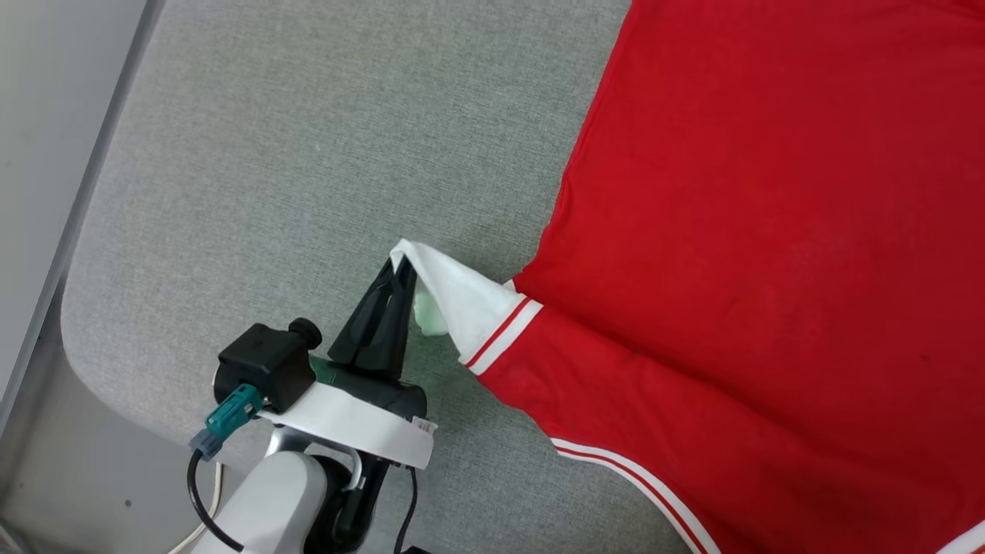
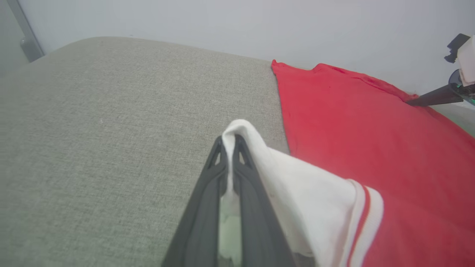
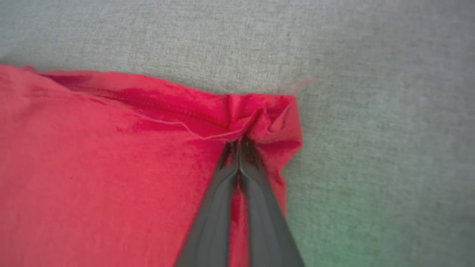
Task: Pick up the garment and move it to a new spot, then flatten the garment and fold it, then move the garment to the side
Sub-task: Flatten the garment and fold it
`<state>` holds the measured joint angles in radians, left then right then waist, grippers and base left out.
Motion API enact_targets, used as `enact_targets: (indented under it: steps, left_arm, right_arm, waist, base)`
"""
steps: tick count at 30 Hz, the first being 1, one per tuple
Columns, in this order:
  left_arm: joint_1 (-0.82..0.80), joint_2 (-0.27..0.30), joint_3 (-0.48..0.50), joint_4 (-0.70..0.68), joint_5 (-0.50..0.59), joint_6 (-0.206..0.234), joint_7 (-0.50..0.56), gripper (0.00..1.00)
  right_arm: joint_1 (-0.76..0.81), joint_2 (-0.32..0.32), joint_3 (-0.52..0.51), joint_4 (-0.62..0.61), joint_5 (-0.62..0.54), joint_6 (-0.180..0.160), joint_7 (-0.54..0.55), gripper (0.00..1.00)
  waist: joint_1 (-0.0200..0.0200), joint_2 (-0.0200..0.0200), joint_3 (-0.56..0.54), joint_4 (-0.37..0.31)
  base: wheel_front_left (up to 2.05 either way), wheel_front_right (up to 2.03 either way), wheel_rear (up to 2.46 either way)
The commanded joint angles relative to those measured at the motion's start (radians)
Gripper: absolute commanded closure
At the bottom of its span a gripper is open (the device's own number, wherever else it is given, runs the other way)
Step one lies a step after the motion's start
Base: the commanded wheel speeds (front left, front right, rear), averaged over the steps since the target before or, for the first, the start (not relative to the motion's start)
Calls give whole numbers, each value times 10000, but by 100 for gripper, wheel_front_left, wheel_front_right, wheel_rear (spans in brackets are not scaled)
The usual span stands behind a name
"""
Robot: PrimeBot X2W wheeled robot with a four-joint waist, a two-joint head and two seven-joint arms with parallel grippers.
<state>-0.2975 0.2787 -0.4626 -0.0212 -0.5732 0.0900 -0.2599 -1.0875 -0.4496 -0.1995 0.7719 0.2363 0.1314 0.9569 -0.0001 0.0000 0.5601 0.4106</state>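
Toward the near-left corner of the grey tabletop (image 1: 231, 192), the left gripper (image 1: 402, 268) is holding the tip of the white sleeve (image 1: 462, 304) raised off the cloth, jaws clenched on it, probably to stretch the sleeve out flat. The garment (image 1: 769, 231) is lying plain red side up across the right of the tabletop. At a hem corner the right gripper (image 3: 239, 144) is clamping the puckered red fabric, jaws shut tight, seemingly anchoring that end so the slack is coming out between the two grips

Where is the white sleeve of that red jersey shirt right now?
Head view, low centre: the white sleeve is pinched at its tip by the left gripper, just left of the red jersey shirt's body.
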Motion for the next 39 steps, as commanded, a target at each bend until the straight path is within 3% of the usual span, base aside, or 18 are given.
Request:
enact_targets:
  steps: [1, 8, 9, 19, 24, 30, 39]
  left_arm:
    - [153, -22, 118, 146, 101, -39, -70, 100]
    - [721, 90, 306, 903, 51, -16, -69, 100]
    - [1130, 241, 418, 1352, -105, 82, 20, 100]
    - [1983, 577, 638, 2103, -519, 271, 346, 100]
    - [2438, 805, 738, 2369, -721, 329, 520, 100]
    - [2937, 906, 823, 2653, -961, 435, 683, 100]
    - [3100, 1031, 873, 2885, -1142, 430, 774, 100]
  right_arm:
    - [827, 176, 117, 310, -179, -14, 177, 100]
    - [1441, -379, 276, -657, 178, -16, -235, 100]
    - [2653, -427, 477, -1436, 673, -14, -507, 100]
    - [6244, -26, 255, -3528, 1724, -14, -1129, 100]
    - [8306, 547, -188, -5023, 1953, -14, -1614, 100]
    - [10517, 1673, -945, -6451, 1997, -14, -1852, 100]
    - [12788, 3404, -1494, -7521, 1738, -13, -2163, 100]
  waist:
    - [1, 0, -274, -35]
    - [1, 0, -1546, -520]
    - [1, 0, -2373, -1030]
    - [1, 0, -3971, -2302]
    - [1, 0, -4573, -2986]
    - [1, 0, -5240, -3738]
    - [1, 0, -5467, -4340]
  base:
    - [0, 0, 0]
    - [0, 0, 0]
    - [0, 0, 0]
    - [0, 0, 0]
    - [0, 0, 0]
    - [0, 0, 0]
    - [0, 0, 0]
